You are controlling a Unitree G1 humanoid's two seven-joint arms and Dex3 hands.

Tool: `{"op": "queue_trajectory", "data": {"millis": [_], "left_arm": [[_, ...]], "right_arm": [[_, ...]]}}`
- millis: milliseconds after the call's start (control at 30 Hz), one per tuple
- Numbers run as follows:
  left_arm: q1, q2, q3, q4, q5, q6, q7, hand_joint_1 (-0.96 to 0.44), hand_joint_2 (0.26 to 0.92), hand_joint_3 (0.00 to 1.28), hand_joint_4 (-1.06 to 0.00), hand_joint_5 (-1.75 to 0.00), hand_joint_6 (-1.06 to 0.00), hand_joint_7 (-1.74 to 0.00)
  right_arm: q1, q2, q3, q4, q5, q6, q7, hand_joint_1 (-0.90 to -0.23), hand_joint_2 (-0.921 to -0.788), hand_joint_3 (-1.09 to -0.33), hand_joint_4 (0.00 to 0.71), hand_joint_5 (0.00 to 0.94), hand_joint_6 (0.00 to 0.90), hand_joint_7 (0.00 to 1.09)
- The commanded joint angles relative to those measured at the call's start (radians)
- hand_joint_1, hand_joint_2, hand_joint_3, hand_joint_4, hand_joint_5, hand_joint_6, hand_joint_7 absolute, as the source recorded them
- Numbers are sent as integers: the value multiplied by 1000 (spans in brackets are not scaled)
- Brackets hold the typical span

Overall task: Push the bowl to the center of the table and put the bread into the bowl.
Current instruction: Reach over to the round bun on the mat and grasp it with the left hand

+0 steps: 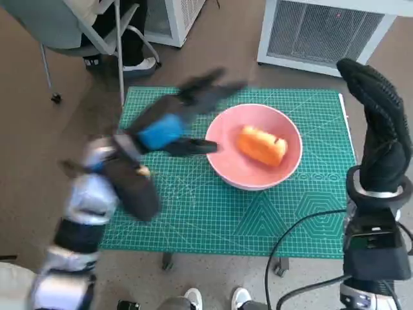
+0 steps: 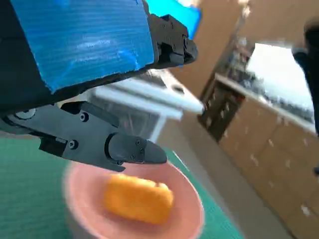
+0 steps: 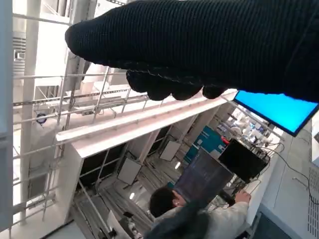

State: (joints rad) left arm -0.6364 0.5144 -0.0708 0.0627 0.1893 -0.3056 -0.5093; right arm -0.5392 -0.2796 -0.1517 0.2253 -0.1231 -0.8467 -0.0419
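A pink bowl sits on the green cutting mat, right of the mat's middle, with an orange-yellow piece of bread lying inside it. My left hand hovers just left of the bowl, blurred, fingers spread and holding nothing; one finger reaches toward the bowl's left rim. In the left wrist view the bread lies in the bowl below my black fingers. My gloved right hand is raised upright at the table's right edge, empty.
A white slatted unit stands beyond the table's far right. A chair with a seated person's legs is at the far left. A black cable crosses the mat's near right corner. Feet show at the near edge.
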Motion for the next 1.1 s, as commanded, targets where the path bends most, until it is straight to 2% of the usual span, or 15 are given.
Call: {"op": "queue_trajectory", "data": {"millis": [33, 300, 567, 733, 1100], "left_arm": [[92, 122, 88, -125, -21, 74, -53, -381, 921, 118, -157, -55, -272, -155], [221, 271, 217, -191, -88, 143, -139, -393, 920, 70, -184, -47, -273, -165], [341, 322, 274, -221, -91, 137, -139, -420, 921, 56, -197, -36, -277, -158], [399, 337, 279, -218, -76, 124, -134, -429, 921, 68, -205, -20, -290, -132], [463, 327, 218, -172, -28, 169, -136, -427, 921, 106, -189, -3, -285, -91]], "right_arm": [[27, 10, 6, -11, 0, 11, -2, -579, -921, -742, 304, 0, 10, 628], [27, 16, 13, -11, 22, 6, 9, -577, -921, -741, 304, 0, 11, 627], [15, 23, 28, 10, 36, -7, 14, -554, -921, -746, 309, 3, 14, 626], [5, 26, 37, 28, 41, -17, 16, -550, -921, -750, 310, 3, 17, 627], [-13, 13, 46, 59, 78, -33, 49, -558, -921, -749, 312, 3, 16, 630]]}}
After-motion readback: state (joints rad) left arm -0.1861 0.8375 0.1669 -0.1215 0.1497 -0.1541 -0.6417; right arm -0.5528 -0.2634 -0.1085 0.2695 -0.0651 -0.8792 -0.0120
